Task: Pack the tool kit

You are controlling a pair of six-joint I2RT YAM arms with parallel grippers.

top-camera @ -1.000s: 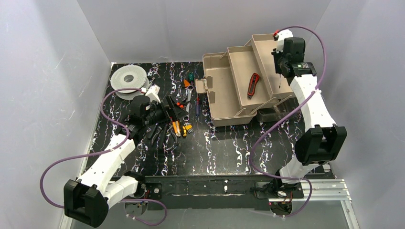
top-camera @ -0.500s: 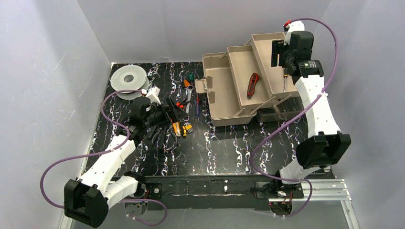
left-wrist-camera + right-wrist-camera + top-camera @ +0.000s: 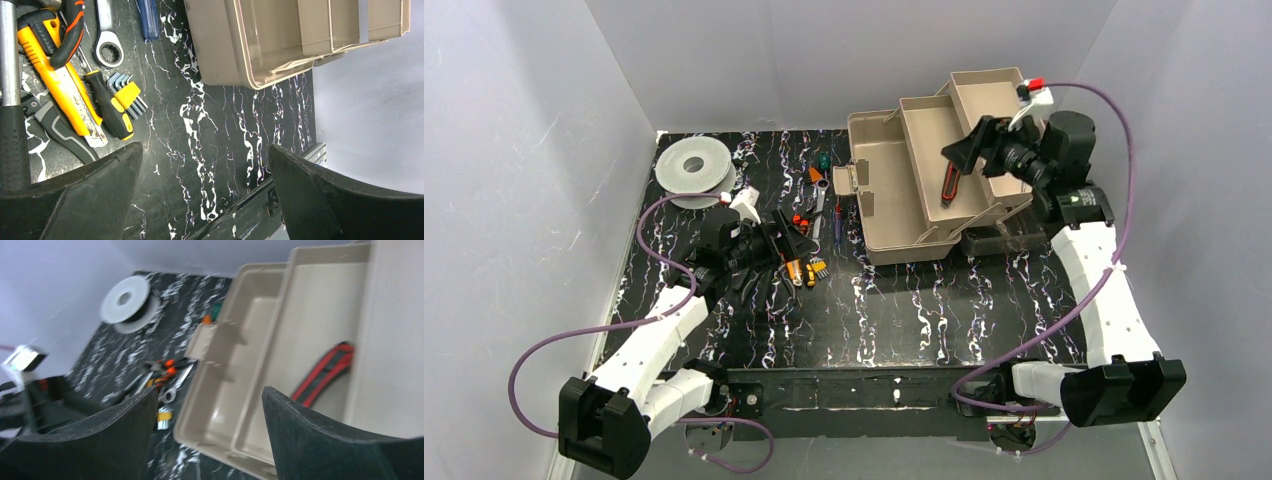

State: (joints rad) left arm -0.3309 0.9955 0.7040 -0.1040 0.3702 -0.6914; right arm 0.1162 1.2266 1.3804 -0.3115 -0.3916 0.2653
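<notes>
My left gripper [image 3: 205,150] is hovering with its jaws spread and empty by the loose tools [image 3: 804,268] on the black marbled table [image 3: 904,310] — to their right the tan toolbox [image 3: 894,205] is lying open, a red-and-black knife [image 3: 952,178] in its middle tray — and my right gripper [image 3: 209,390] is hanging above it, parted, holding nothing.

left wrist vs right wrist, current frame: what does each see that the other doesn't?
Left wrist only: yellow utility knife among the loose tools, metal rail at the table edge. Right wrist only: grey spool, red-and-black knife lying in a toolbox tray. Both: tan toolbox, silver wrench on the table.
</notes>
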